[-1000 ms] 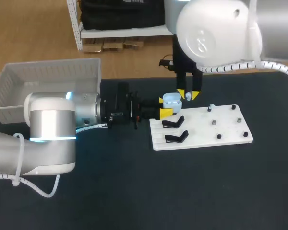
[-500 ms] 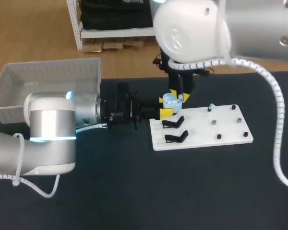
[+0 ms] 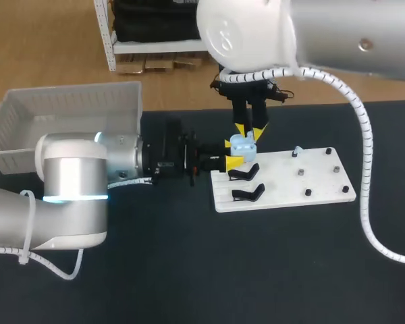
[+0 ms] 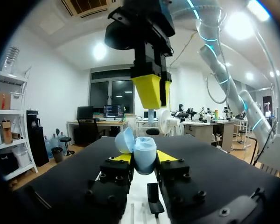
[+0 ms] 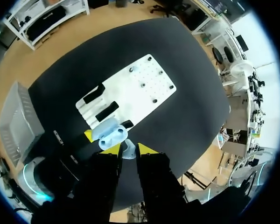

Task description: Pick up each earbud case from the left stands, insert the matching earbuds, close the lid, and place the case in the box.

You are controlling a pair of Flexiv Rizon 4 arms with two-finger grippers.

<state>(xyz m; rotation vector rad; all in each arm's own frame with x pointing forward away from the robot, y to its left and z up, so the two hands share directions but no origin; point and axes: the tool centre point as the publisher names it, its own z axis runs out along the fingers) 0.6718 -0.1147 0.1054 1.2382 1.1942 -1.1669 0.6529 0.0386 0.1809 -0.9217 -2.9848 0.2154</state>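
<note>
Left pincer (image 4: 144, 157) around open earbud case (image 4: 145, 147)

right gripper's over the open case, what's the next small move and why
Probably ease the right gripper straight down a little. It holds an earbud just above the case, which the left gripper grips with the lid open. The earbud is not yet seated. In the right wrist view it looks slightly to one side of the case, so a small sideways correction may be needed first.

Pale blue case (image 3: 242, 142), white board (image 3: 283, 190), black table (image 3: 189, 270)
</note>
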